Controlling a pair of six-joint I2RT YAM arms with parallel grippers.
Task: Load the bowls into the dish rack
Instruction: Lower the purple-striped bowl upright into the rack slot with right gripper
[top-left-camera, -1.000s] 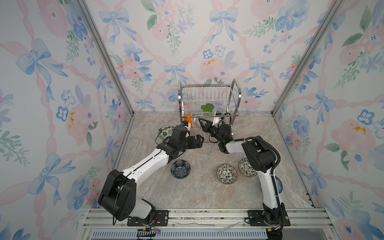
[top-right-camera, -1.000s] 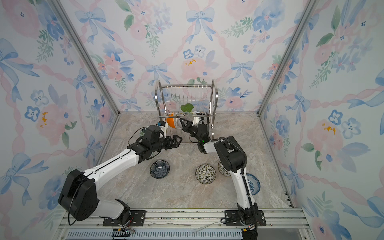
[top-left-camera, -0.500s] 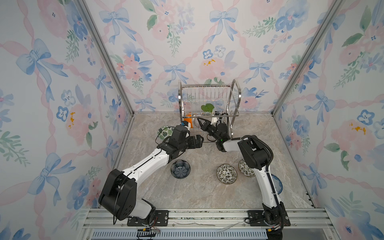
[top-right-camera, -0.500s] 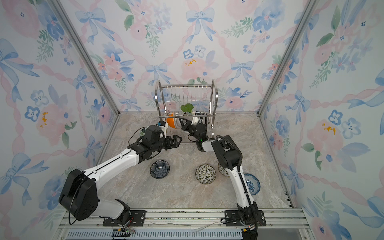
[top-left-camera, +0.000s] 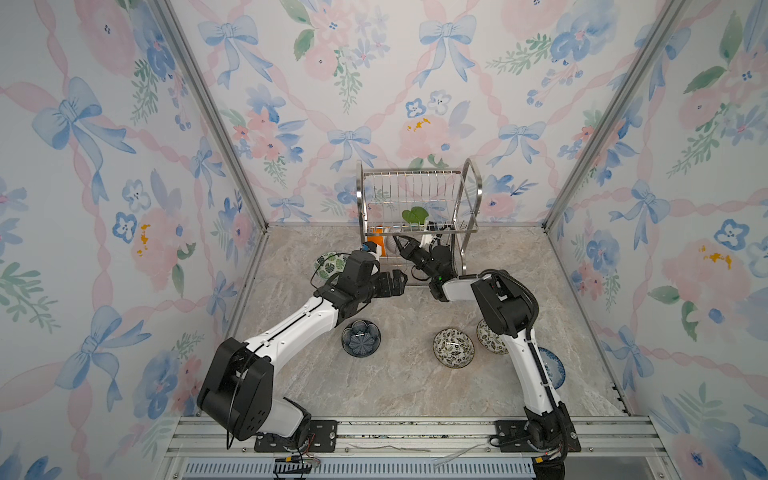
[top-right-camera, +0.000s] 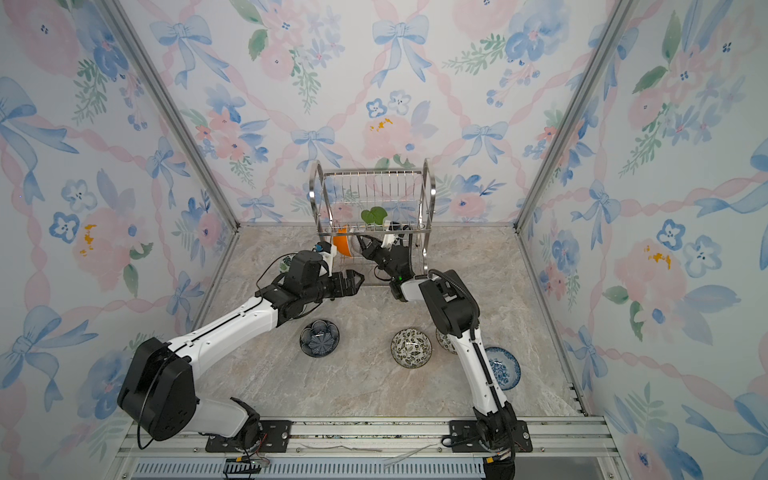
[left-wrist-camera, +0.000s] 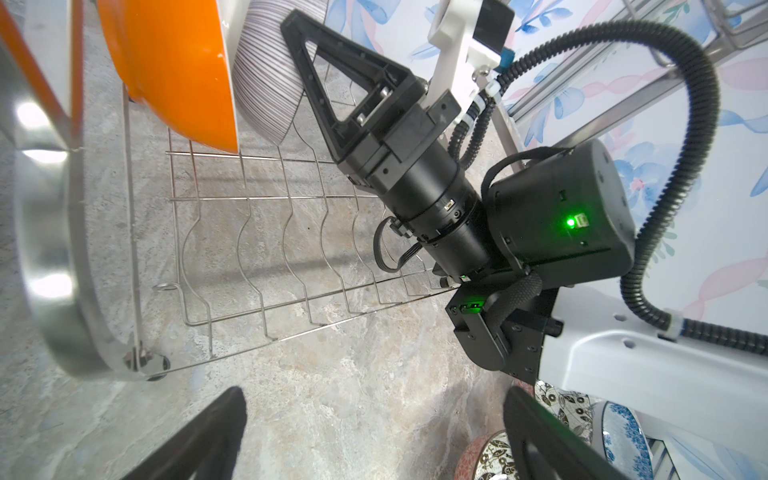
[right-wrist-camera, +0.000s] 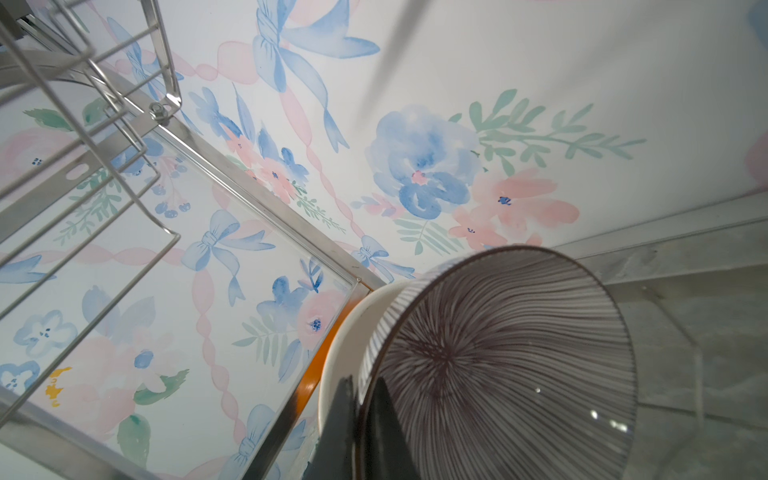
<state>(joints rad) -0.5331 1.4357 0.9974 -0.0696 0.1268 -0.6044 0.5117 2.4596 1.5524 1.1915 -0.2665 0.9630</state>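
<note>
Bowls are shown partly loaded into a shiny two-tier dish rack, which stands at the back of the marble-patterned tabletop against the flowered wall. On the upper tier, a green-leaf bowl is propped on edge. On the lower tier, an orange-backed white bowl stands on edge. A purple-lined bowl is held upright just beside it by the right pincer, whose jaws are clamped on its rim. Whether this bowl rests on the wires cannot be told. The left pincer is spread wide and empty, well above the tabletop just in front of the rack.

Five more bowls are seen on the tabletop:
- a green-patterned bowl lies left of the rack
- a dark blue flower bowl lies beside the left arm
- a black-white leaf bowl lies near the middle
- a second leaf bowl and a blue-white floral bowl are both partly hidden behind the right arm
</note>
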